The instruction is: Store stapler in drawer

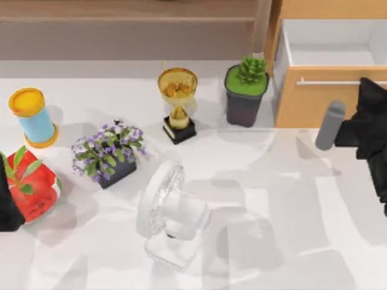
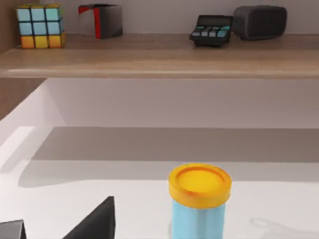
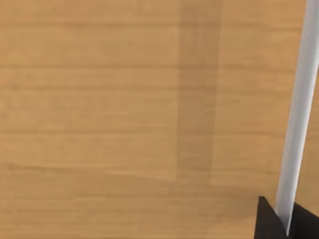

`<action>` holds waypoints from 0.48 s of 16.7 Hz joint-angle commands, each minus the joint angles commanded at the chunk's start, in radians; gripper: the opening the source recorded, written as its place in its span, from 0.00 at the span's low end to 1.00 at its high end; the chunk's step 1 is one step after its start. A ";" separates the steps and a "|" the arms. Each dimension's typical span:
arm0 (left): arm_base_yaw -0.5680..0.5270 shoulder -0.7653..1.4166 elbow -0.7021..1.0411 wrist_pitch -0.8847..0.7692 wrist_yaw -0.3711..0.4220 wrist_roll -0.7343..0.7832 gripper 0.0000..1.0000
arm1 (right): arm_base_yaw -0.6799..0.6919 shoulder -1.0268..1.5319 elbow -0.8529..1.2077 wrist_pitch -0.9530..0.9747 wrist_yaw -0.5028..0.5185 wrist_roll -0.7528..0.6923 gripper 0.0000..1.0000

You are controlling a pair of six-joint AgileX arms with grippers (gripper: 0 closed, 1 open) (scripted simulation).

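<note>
The drawer [image 1: 329, 57] stands pulled out at the back right, its white inside showing behind a light wooden front [image 3: 124, 109]. A thin silver bar handle [image 1: 329, 82] [image 3: 299, 114] runs across that front. My right gripper [image 1: 366, 84] [image 3: 287, 226] is at the handle's right end, with a dark fingertip [image 3: 269, 221] on each side of the bar, shut on it. The stapler is out of view. My left gripper [image 2: 55, 231] is parked at the table's left edge, open, beside a red pot [image 1: 33, 187].
On the table stand a white fan [image 1: 169, 211], a purple flower pot [image 1: 107, 154], a gold trophy [image 1: 178, 103], a green succulent pot [image 1: 246, 90] and a blue, yellow-capped cylinder [image 1: 33, 118] [image 2: 199, 201]. A long wooden shelf [image 2: 159, 57] holds a colour cube, calculator and dark objects.
</note>
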State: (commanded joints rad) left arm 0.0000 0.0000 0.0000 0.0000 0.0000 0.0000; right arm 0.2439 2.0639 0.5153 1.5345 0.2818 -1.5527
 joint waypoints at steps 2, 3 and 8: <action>0.000 0.000 0.000 0.000 0.000 0.000 1.00 | 0.007 -0.008 -0.035 0.025 0.015 0.003 0.00; 0.000 0.000 0.000 0.000 0.000 0.000 1.00 | 0.014 -0.015 -0.066 0.046 0.025 0.004 0.00; 0.000 0.000 0.000 0.000 0.000 0.000 1.00 | 0.067 -0.063 -0.230 0.164 0.068 0.002 0.00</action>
State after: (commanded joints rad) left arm 0.0000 0.0000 0.0000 0.0000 0.0000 0.0000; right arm 0.3112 2.0014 0.2855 1.6989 0.3501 -1.5506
